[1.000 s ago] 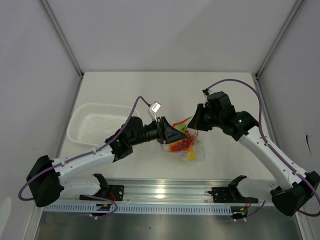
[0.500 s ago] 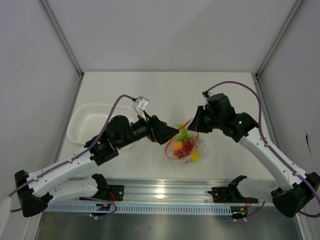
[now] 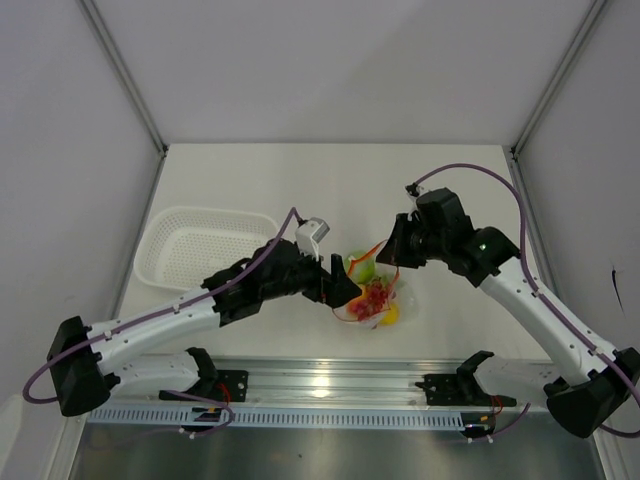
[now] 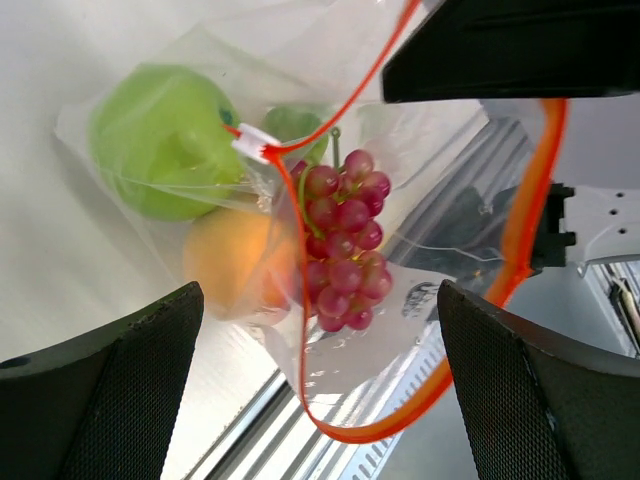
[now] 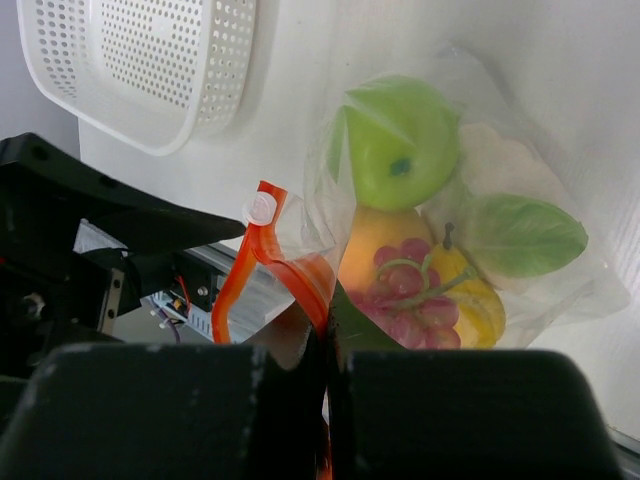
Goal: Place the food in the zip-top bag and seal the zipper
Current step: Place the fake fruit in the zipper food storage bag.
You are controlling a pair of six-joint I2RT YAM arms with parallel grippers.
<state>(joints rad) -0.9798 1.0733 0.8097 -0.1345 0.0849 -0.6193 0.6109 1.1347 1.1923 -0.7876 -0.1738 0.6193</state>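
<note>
The clear zip-top bag point(image 3: 375, 292) lies on the table and holds a green apple point(image 5: 405, 140), an orange point(image 5: 375, 245), red-purple grapes point(image 4: 345, 240), a yellow piece point(image 5: 480, 305) and a pale whitish piece point(image 5: 495, 155). Its red-orange zipper point(image 4: 520, 220) gapes in a loop, with the white slider point(image 4: 257, 142) at one end. My right gripper point(image 5: 325, 345) is shut on the zipper strip and holds the mouth up; it also shows in the top view point(image 3: 390, 252). My left gripper point(image 4: 320, 290) is open wide and empty, just left of the bag point(image 3: 348, 292).
A white perforated basket point(image 3: 200, 245) stands at the left of the table, beside my left arm. The metal rail point(image 3: 330, 385) runs along the near edge. Grey walls close in the table on three sides.
My left gripper drew back from the bag, then dropped lower to the bag's near left side. The bag shifted a little. My right arm has kept its hold.
</note>
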